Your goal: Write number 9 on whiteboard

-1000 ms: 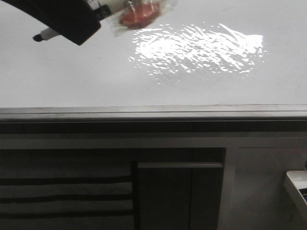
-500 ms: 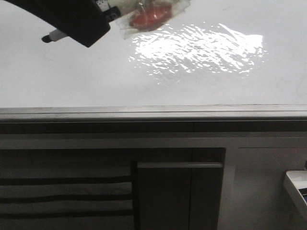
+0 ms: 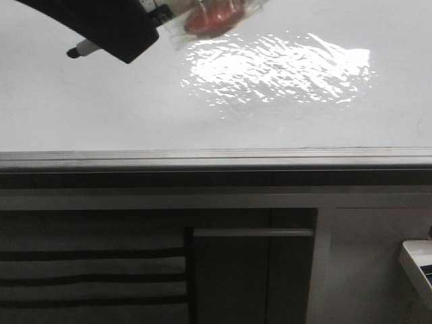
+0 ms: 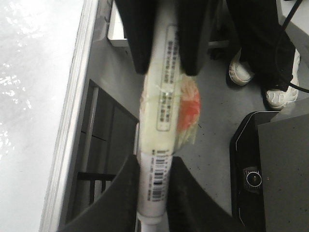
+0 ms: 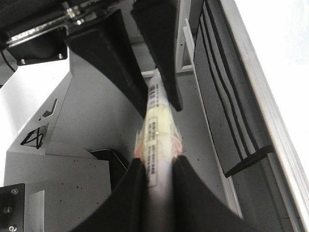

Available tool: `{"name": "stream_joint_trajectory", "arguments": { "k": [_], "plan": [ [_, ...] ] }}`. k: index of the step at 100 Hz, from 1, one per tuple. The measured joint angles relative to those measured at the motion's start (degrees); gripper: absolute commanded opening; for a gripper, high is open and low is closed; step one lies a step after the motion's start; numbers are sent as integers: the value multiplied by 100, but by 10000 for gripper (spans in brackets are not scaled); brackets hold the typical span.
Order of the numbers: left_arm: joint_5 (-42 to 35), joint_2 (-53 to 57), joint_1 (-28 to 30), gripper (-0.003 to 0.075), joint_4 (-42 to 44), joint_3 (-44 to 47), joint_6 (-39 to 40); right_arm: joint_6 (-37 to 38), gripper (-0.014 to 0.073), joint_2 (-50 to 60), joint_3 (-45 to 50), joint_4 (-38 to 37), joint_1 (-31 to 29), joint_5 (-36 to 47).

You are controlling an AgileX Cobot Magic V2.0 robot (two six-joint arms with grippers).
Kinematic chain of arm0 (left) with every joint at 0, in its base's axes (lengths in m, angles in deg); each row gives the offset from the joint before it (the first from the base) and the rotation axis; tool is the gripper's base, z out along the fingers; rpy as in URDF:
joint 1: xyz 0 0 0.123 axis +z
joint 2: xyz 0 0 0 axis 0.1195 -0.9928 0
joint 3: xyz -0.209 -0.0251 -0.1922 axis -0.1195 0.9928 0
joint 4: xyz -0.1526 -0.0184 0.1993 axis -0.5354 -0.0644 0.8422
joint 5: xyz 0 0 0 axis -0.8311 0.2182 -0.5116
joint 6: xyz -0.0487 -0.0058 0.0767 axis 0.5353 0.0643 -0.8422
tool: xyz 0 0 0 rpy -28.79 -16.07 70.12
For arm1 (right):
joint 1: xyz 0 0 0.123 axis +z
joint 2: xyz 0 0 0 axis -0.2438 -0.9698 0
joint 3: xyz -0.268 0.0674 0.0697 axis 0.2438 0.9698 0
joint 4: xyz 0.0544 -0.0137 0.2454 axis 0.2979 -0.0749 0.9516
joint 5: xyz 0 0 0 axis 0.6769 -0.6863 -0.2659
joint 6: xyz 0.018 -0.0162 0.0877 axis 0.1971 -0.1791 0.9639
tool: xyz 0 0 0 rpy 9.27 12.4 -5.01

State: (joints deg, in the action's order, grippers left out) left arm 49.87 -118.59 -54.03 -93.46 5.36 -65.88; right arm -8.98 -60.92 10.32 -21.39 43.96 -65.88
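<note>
The whiteboard [image 3: 135, 115] is a glossy white panel with a glare patch and a grey edge strip [image 3: 216, 158]. No number 9 shows on it. A white marker [image 4: 161, 111] with a barcode label and a tape wrap with a red patch [image 3: 209, 19] is held in the air at both ends. My left gripper [image 4: 154, 162] is shut on the end near the tip, and the dark tip [image 3: 75, 51] pokes out past it over the board's upper left. My right gripper [image 5: 158, 164] is shut on the other end, facing the left one.
Dark grey cabinet fronts [image 3: 250, 270] run below the board's edge. A white object [image 3: 418, 266] sits at the lower right. A person's white shoes [image 4: 251, 72] and a black base unit [image 4: 251, 179] are on the floor beside the board.
The marker and the gripper holding it have shifted up and to the right in the front view. The red tape patch is now partly cut off by the top edge.
</note>
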Motion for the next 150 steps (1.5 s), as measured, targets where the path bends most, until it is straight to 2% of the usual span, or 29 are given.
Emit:
{"name": "stream_joint_trajectory", "arguments": {
  "k": [5,10,11,12,17,22,27,39,51,59,66,86,110,118,133,150],
  "plan": [
    [0,0,0,115,0,0,0,-2,-63,0,0,8,0,0],
    [0,0,0,211,0,-2,12,-2,-63,0,0,8,0,0],
    [-12,0,0,256,0,-12,24,-2,-63,0,0,8,0,0],
    [-14,0,0,256,0,-12,23,-2,-63,0,0,8,0,0],
    [-46,0,0,364,0,-21,49,21,-63,0,0,-25,0,0],
    [-87,27,0,428,47,-35,130,163,-63,0,0,-160,0,0],
    [-112,86,0,454,188,-58,294,479,-63,34,-35,-508,0,0],
    [-111,379,127,450,689,-98,966,1807,-63,228,-131,-1737,0,48],
    [40,778,569,450,930,-110,1606,3409,-63,553,-146,-2942,-15,104],
    [170,1042,921,450,953,1,1912,4279,-63,840,12,-3338,-142,234],
    [174,1307,1259,450,976,240,2166,4701,-63,1144,315,-3420,-356,478],
    [-100,2059,2067,450,988,1161,2739,4999,-63,1655,1299,-2974,-1000,1347],
    [-451,2416,2237,415,951,1579,2792,5113,-64,1547,1659,-2690,-1088,2281],
    [-479,2427,2237,393,929,1600,2792,5259,-63,1342,1525,-2649,-1228,2250],
    [-560,2427,2237,362,929,1600,2792,5322,-64,792,958,-2578,-1412,1654],
    [-600,2427,2237,344,929,1600,2792,5312,-64,351,914,-2502,-1425,1772]
  ]
}}
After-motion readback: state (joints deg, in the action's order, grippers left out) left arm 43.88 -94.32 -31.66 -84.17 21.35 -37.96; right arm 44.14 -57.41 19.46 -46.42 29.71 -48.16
